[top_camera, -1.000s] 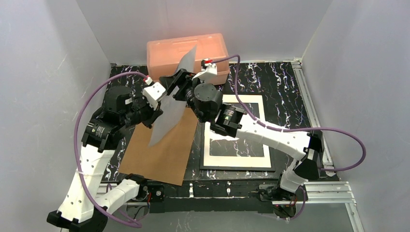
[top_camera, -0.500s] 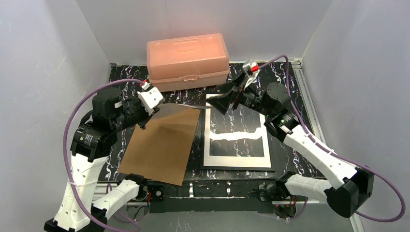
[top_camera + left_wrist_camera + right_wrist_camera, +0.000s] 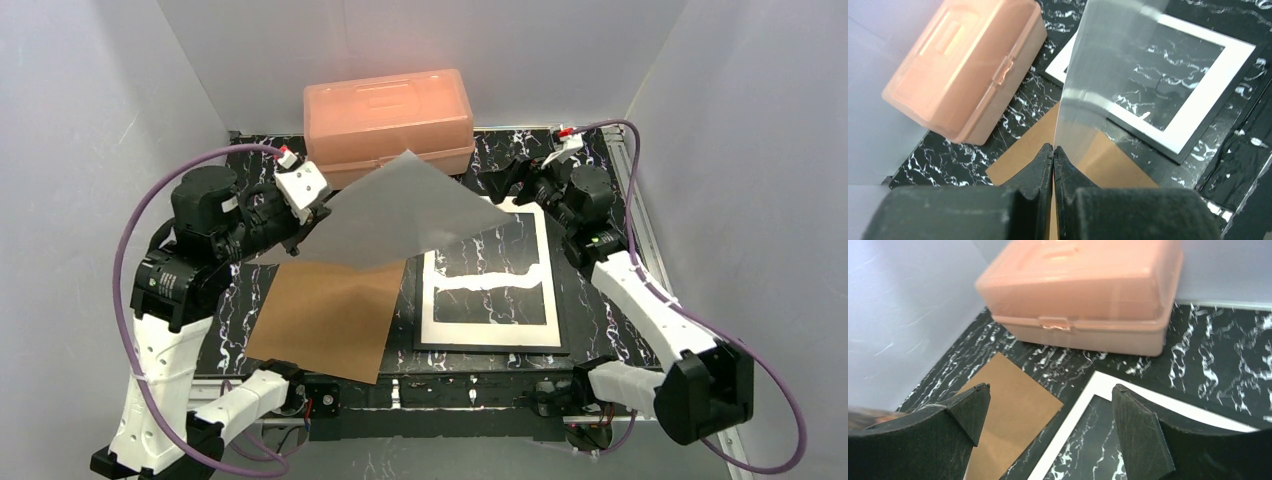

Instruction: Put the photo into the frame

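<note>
photo (image 3: 400,212) pinched in left gripper (image 3: 311,212), long axis left-right, tilted

- My black marbled table (image 3: 497,150) fills the middle of the view.
- Peach box (image 3: 388,112): upper centre.
- Brown board (image 3: 325,325): lower left of centre.
- Black frame (image 3: 490,351) with white mat (image 3: 490,335): right of centre.

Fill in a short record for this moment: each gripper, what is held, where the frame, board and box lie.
left gripper: shut on mid-edge of thin see-through sheet, held tilted off the table
right gripper: open, empty, near the frame's far end
frame: flat on table, white mat inside
brown board: flat, left of frame
peach box: closed, at back
</note>
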Motion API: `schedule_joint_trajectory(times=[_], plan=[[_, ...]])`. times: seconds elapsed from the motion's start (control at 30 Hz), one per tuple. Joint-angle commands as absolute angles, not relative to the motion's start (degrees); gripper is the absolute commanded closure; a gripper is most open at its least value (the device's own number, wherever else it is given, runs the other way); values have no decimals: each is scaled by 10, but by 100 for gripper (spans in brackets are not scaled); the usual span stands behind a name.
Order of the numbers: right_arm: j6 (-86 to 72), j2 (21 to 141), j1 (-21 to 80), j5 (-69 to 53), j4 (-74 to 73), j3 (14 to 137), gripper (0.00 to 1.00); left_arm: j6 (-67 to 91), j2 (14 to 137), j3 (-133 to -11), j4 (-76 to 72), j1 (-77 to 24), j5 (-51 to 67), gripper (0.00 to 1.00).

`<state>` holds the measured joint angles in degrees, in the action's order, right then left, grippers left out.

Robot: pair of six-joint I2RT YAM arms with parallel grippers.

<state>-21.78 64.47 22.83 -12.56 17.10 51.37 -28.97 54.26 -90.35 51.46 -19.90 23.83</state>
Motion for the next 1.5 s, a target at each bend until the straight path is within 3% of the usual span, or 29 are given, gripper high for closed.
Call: schedule_joint_trajectory(times=[0.0, 0.33, 0.4, 0.63, 0.93, 1.33, 1.47], plan=[[-262, 694, 202, -139, 228, 483, 1, -231, 553, -963, 497, -201, 271, 100], [-432, 794, 192, -399, 708, 357, 2, -124, 581, -1033, 441, -201, 271, 100], [-477, 823, 192, -423, 837, 363, 3, -121, 583, -1037, 438, -201, 280, 100], [-598, 940, 198, -435, 1018, 480, 2, -121, 585, -1042, 444, -201, 293, 100], [-615, 1004, 250, -434, 1021, 590, 6, -122, 588, -1045, 445, -201, 276, 100], [-602, 862, 252, -426, 1020, 479, 12, -135, 565, -992, 393, -201, 173, 100], [-607, 831, 252, -405, 1019, 453, 19, -129, 563, -979, 379, -201, 144, 100]])
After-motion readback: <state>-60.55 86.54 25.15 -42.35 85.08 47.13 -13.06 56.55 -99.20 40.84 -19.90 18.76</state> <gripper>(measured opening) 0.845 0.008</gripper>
